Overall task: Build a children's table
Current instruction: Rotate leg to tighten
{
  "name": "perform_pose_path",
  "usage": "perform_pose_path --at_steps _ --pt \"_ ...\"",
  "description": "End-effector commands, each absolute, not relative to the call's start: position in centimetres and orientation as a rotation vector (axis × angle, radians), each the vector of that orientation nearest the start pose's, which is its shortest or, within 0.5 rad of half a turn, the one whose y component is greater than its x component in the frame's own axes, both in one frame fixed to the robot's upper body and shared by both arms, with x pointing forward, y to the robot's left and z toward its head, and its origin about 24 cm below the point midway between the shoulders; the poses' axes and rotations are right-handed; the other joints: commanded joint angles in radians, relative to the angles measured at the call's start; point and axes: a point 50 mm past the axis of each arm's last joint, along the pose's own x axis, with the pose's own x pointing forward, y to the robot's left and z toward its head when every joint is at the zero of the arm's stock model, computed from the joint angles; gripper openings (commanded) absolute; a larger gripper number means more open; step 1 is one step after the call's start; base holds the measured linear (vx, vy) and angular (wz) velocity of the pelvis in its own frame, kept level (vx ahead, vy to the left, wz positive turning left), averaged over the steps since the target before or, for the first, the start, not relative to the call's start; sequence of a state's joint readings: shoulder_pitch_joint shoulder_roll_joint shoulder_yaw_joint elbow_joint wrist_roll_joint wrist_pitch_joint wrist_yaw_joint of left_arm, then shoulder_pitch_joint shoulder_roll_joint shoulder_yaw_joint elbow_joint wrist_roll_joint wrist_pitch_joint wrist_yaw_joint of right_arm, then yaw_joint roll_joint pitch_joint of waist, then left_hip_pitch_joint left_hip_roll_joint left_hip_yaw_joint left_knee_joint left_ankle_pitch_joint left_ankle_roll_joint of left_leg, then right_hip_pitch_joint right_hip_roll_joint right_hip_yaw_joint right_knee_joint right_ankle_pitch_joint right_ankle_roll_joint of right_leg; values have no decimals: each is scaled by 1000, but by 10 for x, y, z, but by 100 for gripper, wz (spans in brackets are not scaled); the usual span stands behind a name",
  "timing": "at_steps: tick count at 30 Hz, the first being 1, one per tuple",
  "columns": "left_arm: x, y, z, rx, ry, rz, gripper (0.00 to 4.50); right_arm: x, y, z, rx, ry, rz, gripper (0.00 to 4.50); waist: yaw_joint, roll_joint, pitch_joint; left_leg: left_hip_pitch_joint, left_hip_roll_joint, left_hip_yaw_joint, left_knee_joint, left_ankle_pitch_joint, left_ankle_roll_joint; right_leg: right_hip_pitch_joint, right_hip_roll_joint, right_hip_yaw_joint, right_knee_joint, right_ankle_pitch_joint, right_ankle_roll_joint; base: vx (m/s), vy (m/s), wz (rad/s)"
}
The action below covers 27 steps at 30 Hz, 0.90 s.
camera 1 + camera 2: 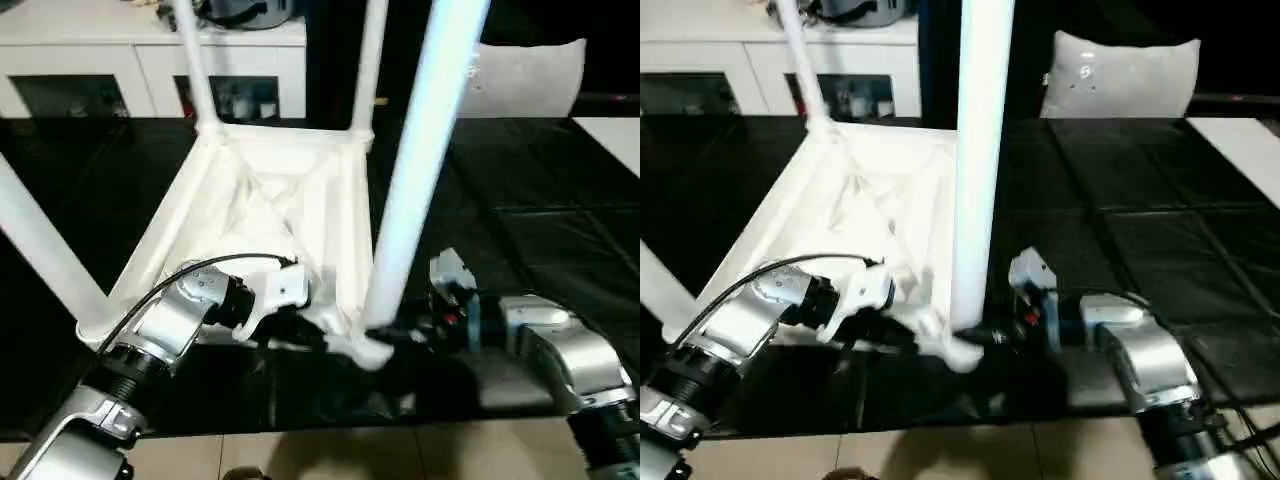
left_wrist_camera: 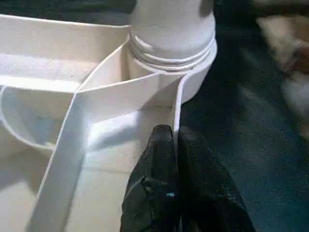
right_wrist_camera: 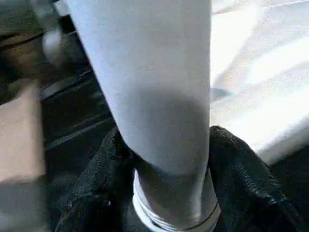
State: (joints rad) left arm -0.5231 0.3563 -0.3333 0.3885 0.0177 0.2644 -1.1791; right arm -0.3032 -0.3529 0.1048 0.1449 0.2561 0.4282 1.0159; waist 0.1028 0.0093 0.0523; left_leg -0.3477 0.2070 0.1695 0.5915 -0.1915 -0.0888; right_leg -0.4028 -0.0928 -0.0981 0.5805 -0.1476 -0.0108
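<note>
Right tool [image 3: 169, 193] clasps smooth, tapered white leg [image 3: 154, 87].

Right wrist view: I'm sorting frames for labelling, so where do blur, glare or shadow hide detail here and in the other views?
Right wrist view: the white tubular plastic leg is close and soft, shaded near its base, with blurred background. Left wrist view: the white ribbed plastic tabletop is sharp, the dark background smeared. Eye views: the tabletop's ribs wash out in glare, and the glossy black work surface reflects light.
</note>
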Motion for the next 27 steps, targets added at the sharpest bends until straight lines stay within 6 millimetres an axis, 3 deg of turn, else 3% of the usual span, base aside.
perform_pose_path --at_steps 1,2,3,4,5,6,9,10,13,18,21,25,27 --pt "306 83 62 317 388 -1288 0 286 -117 53 36 342 1036 197 -7 -10 -58 3 8 -5 -73 -282 -4 46 -55 26 -97 -597 -72 0 0 0" --pt "308 81 62 308 387 -1260 0 290 -115 52 32 337 995 196 -29 -9 -57 -5 4 -10 -72 -295 -7 51 -53 13 -107 -632 -39 0 0 0" --pt "308 81 62 308 387 -1260 0 290 -115 52 32 337 995 195 -39 -10 -59 -4 1 -11 -70 -303 3 49 -50 12 -113 -634 -26 0 0 0" --pt "309 76 62 291 384 -1223 0 294 -113 50 36 339 936 195 -39 -10 -59 -4 1 -11 -70 -303 3 49 -50 12 -113 -634 -26 0 0 0" --pt "310 74 62 285 383 -1210 0 295 -112 50 37 340 916 195 -50 -12 -58 0 1 -9 -68 -311 13 42 -48 13 -115 -631 -30 0 0 0" --pt "313 65 62 266 373 -1151 0 302 -108 49 46 345 812 195 -57 -15 -60 -3 -2 -9 -65 -309 21 44 -47 9 -117 -630 -32 0 0 0" --pt "315 46 64 218 349 -1072 0 312 -100 49 75 343 668 195 -72 -11 -59 -4 -1 -9 -66 -300 22 41 -44 9 -116 -605 -48 0 0 0" --pt "314 40 65 215 336 -1062 0 314 -98 51 90 330 646 195 -73 -9 -61 0 0 -10 -66 -305 25 40 -45 11 -117 -599 -48 0 0 0" --pt "314 40 66 233 330 -1069 0 314 -100 54 114 307 649 263 -67 -8 -65 -4 5 -7 -72 -278 46 43 -45 23 -104 -509 -74 0 0 0" --pt "312 47 66 259 333 -1100 0 314 -106 59 143 281 665 299 -56 -6 -68 -7 11 -2 -73 -216 55 49 -47 36 -84 -381 -135 0 0 0" --pt "312 49 66 261 334 -1100 0 313 -107 60 144 278 682 328 -50 -6 -69 -7 11 1 -71 -195 56 52 -48 39 -78 -359 -149 0 0 0" --pt "309 62 66 266 317 -1187 0 308 -123 61 75 280 761 357 -42 -5 -72 -10 13 0 -71 -163 65 57 -48 41 -70 -302 -161 0 0 0" --pt "306 73 63 296 325 -1255 0 305 -134 64 22 275 858 379 -38 -5 -73 -9 15 2 -70 -148 68 56 -47 42 -63 -257 -186 0 0 0"
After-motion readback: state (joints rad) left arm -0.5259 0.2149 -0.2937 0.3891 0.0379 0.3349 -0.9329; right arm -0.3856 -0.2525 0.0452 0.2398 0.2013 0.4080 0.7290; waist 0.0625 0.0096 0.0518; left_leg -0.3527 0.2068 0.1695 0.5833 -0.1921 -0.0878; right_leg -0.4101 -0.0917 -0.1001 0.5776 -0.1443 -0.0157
